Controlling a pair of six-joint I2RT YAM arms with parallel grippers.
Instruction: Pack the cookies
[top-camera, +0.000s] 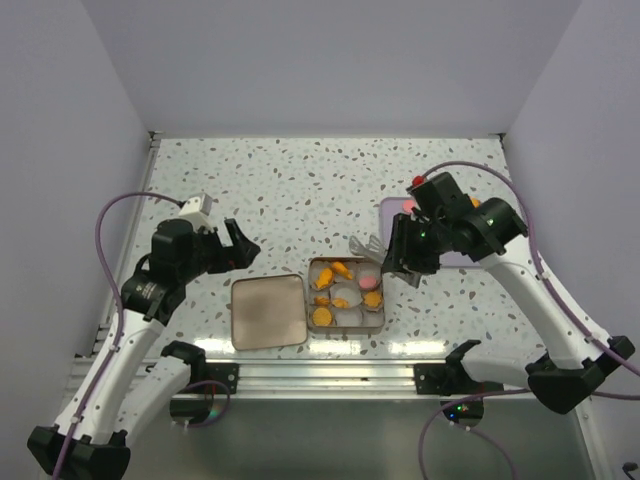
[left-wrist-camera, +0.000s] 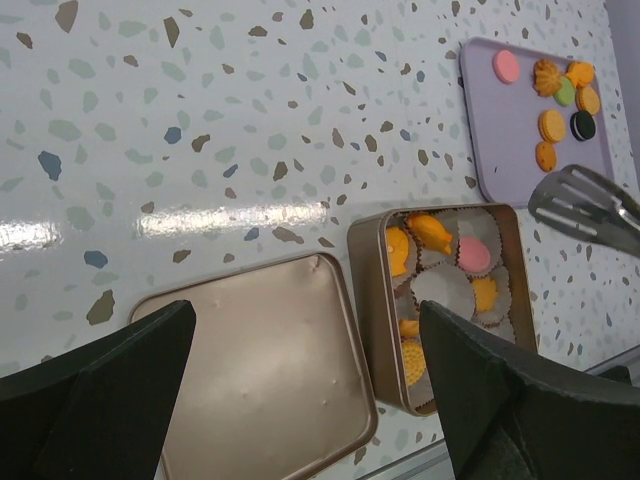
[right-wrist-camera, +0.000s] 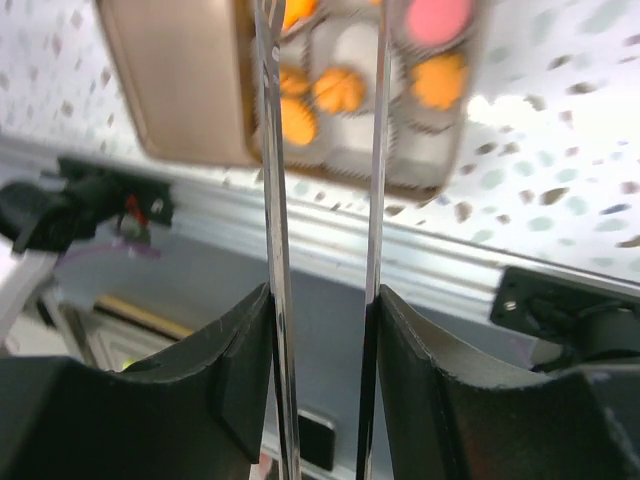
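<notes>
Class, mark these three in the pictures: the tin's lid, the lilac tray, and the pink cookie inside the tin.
tin's lid (left-wrist-camera: 260, 350): left wrist view, middle of its flat panel.
lilac tray (left-wrist-camera: 505, 130): left wrist view, bare floor near its left edge.
pink cookie (left-wrist-camera: 473, 254): left wrist view, its centre.

The tin (left-wrist-camera: 366, 310) sits by the near edge, centred, with cookies (left-wrist-camera: 437, 232) in it. The lid (top-camera: 267, 311) lies just left of it. The tray (left-wrist-camera: 500, 150), behind it toward the right edge, carries further cookies.
</notes>
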